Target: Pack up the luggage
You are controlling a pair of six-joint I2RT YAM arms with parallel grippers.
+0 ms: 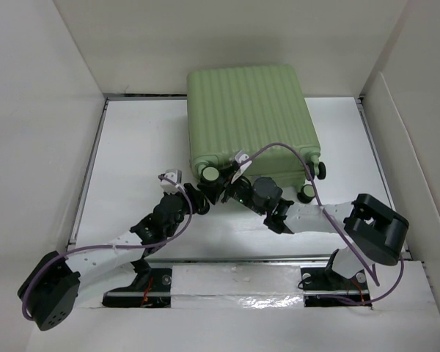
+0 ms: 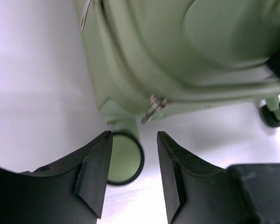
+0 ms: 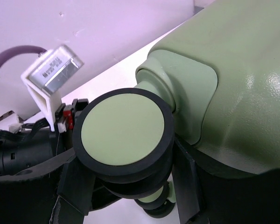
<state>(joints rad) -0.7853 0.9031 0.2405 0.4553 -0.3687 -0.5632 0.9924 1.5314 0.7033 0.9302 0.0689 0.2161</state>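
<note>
While the luggage (image 1: 249,110) lies flat and closed on the table (image 1: 136,147), both my arms reach out to its near left corner. It is a big pale green case with ribs on top. Its far side sits at the far edge of the table, about in the middle. Its wheels face the near edge, where my arms start.

My right fingers (image 3: 185,172) sit one on each side of the corner wheel (image 3: 123,128). This wheel is a green disc with a black ring round it. My fingers touch it on both sides, so I am holding that wheel.

My left fingers (image 2: 95,163) are just beside the same corner, a bit nearer the left edge of the table. They stand a little way apart, with a gap between them and nothing in the gap. They touch nothing. Past their tips I see another wheel, below the one I hold. Just above it, a small metal zipper pull (image 2: 154,106) hangs from the closed zipper on the side of the case.

More black wheels (image 1: 308,192) stick out at the near right corner of the case. A purple cable (image 1: 279,147) from my right arm loops over the near part of the green top. A little silver camera box (image 3: 53,70) on my left wrist sits close beside the wheel I hold.
</note>
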